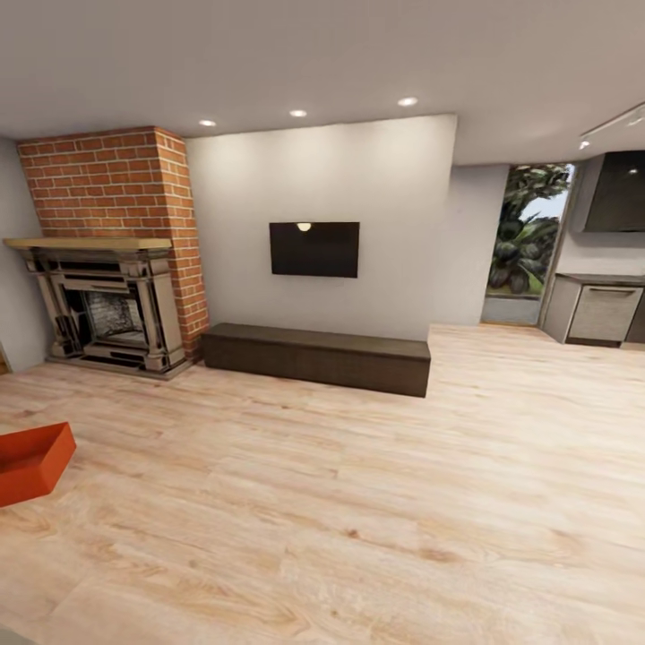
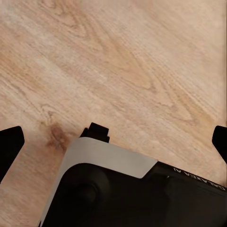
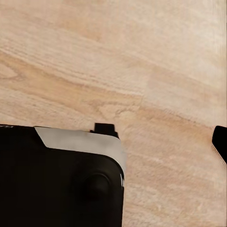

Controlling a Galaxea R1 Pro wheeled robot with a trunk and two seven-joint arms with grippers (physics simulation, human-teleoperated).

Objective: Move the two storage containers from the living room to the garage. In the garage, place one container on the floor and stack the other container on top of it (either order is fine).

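From my head camera, going left to right: at the far left edge a red-orange rectangular open-top storage container [image 1: 31,462] sits on the light wood-plank floor [image 1: 376,502], partly cut off by the edge of the picture. Behind it, against the wall, stands a red brick chimney [image 1: 112,184] over a dark metal-framed fireplace [image 1: 106,313] with a pale mantel. Just right of the brick runs a long, low dark-brown bench [image 1: 318,356] along the grey wall, and above it hangs a flat black television [image 1: 314,249]. Further right, a tall window [image 1: 527,242] shows green foliage, and at the far right edge stand grey kitchen cabinets [image 1: 602,312] under a dark upper unit.

My left claw [image 2: 116,142] hangs over bare planks — its dark fingertips [image 2: 9,144] stand wide apart at the two sides of the wrist picture, with nothing between them. My robot base [image 2: 127,189], black and grey, lies below it.

My right claw shows one dark fingertip [image 3: 220,142] at the picture's edge, over the same wood — how wide it stands I cannot tell.
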